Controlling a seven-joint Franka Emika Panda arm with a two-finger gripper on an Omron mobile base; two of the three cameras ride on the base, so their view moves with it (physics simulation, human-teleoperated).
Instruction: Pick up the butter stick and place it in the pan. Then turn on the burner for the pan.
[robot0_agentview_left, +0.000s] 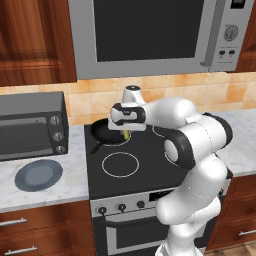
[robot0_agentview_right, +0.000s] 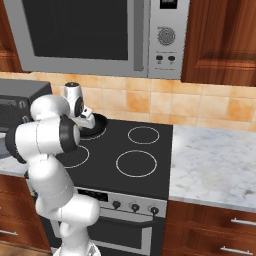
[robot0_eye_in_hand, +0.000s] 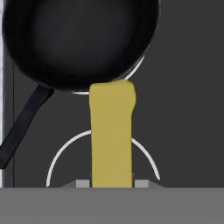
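Note:
My gripper (robot0_agentview_left: 126, 133) hangs over the black cooktop, shut on the butter stick (robot0_agentview_left: 127, 135), a thin yellow bar. In the hand view the butter stick (robot0_eye_in_hand: 111, 135) runs up from between the fingertips of the gripper (robot0_eye_in_hand: 111, 183), and its far end just overlaps the near rim of the pan (robot0_eye_in_hand: 78, 39). The pan (robot0_agentview_left: 106, 130) is small, round and black. It sits at the rear left of the stove, its handle pointing toward the front left. The burner (robot0_eye_in_hand: 139, 66) under it shows as a thin white arc beside the rim. From the right, the hand stands over the pan (robot0_agentview_right: 96, 124).
A dark toaster oven (robot0_agentview_left: 30, 125) and a blue-grey plate (robot0_agentview_left: 38, 175) sit on the counter to the left. A microwave (robot0_agentview_left: 145, 35) hangs above. Another white ring (robot0_agentview_left: 120, 164) lies at the front left, and knobs (robot0_agentview_left: 121, 206) line the stove front. A marble counter (robot0_agentview_right: 215, 165) extends to the right.

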